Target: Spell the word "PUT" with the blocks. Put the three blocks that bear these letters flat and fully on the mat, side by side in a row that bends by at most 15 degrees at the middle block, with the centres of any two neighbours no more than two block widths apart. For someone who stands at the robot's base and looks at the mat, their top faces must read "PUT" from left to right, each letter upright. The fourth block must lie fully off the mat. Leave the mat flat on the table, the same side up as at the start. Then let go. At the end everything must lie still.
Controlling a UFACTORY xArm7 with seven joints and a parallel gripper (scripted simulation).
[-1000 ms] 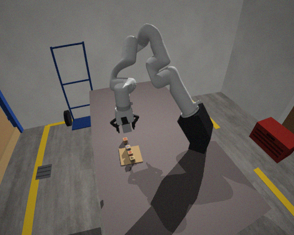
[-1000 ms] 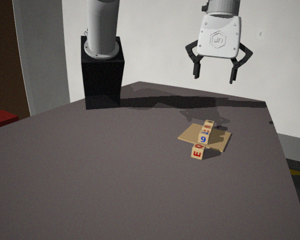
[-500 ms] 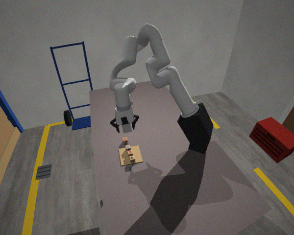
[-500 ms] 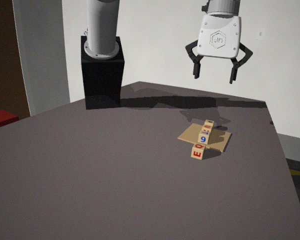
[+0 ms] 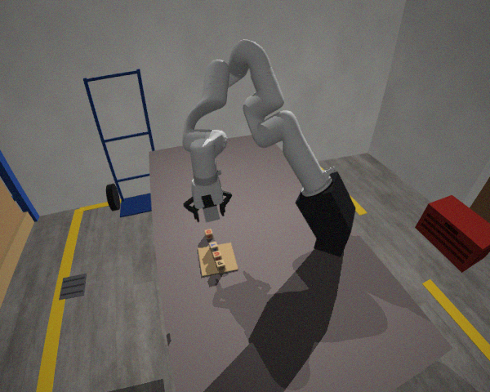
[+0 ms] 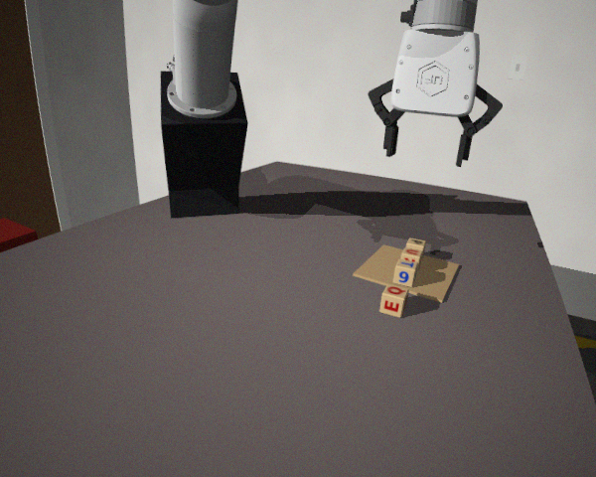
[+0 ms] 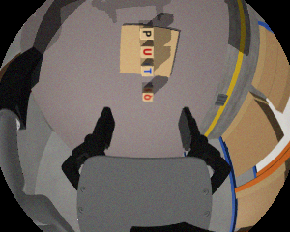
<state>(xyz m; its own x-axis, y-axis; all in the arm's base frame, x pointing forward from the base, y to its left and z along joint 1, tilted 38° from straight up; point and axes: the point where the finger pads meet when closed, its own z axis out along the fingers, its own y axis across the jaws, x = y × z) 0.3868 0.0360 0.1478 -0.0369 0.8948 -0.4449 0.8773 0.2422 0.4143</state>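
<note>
Gripper (image 5: 210, 215) (image 6: 425, 158) (image 7: 146, 115) hung above the table, fingers wide apart, nothing held; P block (image 5: 220, 264) (image 6: 416, 242) (image 7: 146, 34), U block (image 5: 216, 255) (image 6: 412, 253) (image 7: 147, 52) and T block (image 5: 213, 246) (image 6: 405, 272) (image 7: 147, 71) sat in a row on the mat (image 5: 229, 253) (image 6: 380, 261) (image 7: 130, 53), Q block (image 5: 209, 233) (image 6: 392, 302) (image 7: 148, 97) off it

Blue metal hand truck (image 5: 105, 140) with a black wheel (image 5: 113, 197), left of centre in the top view. Red box with dark slots (image 5: 458, 233) (image 6: 3, 237) at that frame's right edge and the exterior view's left edge. Yellow floor stripe (image 5: 59, 309), lower left in the top view, beside a dark slotted grate (image 5: 73, 286).
</note>
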